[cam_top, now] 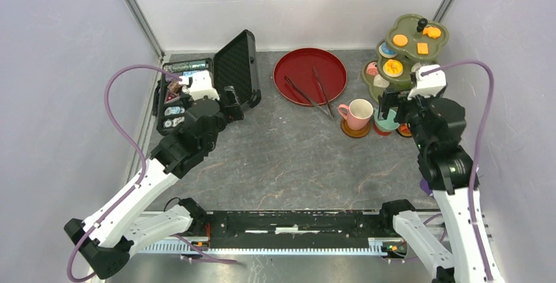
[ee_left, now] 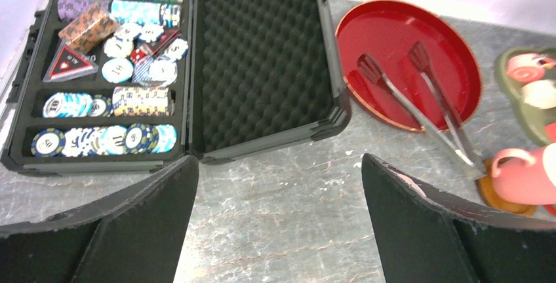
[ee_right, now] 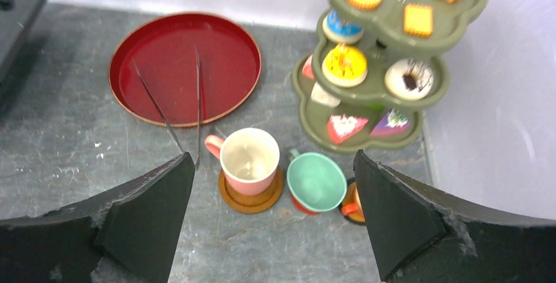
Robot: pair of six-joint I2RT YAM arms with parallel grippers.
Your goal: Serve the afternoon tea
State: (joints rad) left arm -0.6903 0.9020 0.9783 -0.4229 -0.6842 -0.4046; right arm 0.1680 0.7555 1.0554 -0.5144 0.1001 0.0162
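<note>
A pink cup (ee_right: 249,160) stands on a brown saucer (ee_right: 252,200). Beside it is a mint cup (ee_right: 317,181) on a red saucer, then a small orange cup (ee_right: 349,207), partly hidden by my right finger. Behind them a green tiered stand (ee_right: 438,88) holds donuts, biscuits and cake slices. My right gripper (ee_right: 274,154) hangs open just in front of the cups and holds nothing. Far off at the left, my left gripper (ee_left: 278,162) is open over bare table. From above, the pink cup (cam_top: 358,113) and the stand (cam_top: 405,50) sit at the right rear.
A red round tray (cam_top: 328,67) at the rear centre carries thin metal tongs (cam_top: 308,93), whose joined end reaches toward the pink cup. An open black case (ee_left: 262,60) full of poker chips (ee_left: 111,67) lies at the rear left. White walls close in on both sides.
</note>
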